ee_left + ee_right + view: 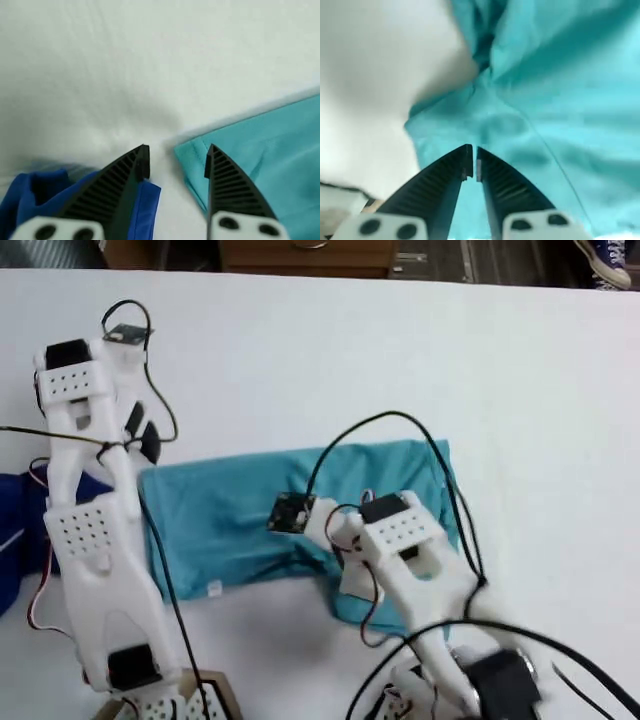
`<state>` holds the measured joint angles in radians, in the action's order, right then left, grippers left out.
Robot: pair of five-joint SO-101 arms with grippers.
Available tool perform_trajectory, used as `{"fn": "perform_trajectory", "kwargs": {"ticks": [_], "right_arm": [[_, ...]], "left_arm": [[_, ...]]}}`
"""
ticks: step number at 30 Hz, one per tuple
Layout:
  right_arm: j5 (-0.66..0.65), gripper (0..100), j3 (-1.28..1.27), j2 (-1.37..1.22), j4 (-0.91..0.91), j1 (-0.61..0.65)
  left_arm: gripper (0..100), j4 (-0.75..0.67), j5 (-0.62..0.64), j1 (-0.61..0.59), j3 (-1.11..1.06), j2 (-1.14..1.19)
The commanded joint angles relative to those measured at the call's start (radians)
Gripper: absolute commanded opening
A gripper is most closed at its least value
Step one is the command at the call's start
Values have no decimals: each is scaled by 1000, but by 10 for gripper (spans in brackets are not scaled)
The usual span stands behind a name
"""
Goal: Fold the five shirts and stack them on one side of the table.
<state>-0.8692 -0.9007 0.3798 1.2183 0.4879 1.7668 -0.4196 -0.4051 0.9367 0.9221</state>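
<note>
A teal shirt (250,510) lies spread across the middle of the white table (500,370), its near edge bunched up under the right arm. My right gripper (470,164) is over that near part, shut on a pinch of the teal shirt (560,100). At the shirt's far left corner my left gripper (148,440) hangs open just above the table. In the left wrist view the left gripper (176,162) has the corner of the teal shirt (270,150) beside one finger. A blue shirt (12,540) lies at the table's left edge, and the blue shirt (30,195) runs under the other finger.
Black cables (400,425) loop over the teal shirt from the right arm. A wooden block (215,695) sits at the left arm's base. The table's far half and right side are bare white cloth. Dark furniture (300,255) stands beyond the far edge.
</note>
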Motion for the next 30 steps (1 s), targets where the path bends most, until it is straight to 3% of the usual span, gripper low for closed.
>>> {"fn": "perform_trajectory", "kwargs": {"ticks": [1,5,9,15,22,30], "right_arm": [[-8,75,-15,249,110,21],[-35,95,-150,473,202,108],[-44,111,-215,552,182,84],[-46,279,-256,453,111,91],[-212,279,-373,232,-53,90],[-221,279,-358,134,-101,82]], "left_arm": [[207,14,-14,-5,35,-11],[207,14,-14,-5,35,-9],[207,14,-14,-5,35,-8],[207,14,-14,-5,36,-11],[207,15,-14,-5,35,-12],[207,17,-8,-5,35,-6]]}}
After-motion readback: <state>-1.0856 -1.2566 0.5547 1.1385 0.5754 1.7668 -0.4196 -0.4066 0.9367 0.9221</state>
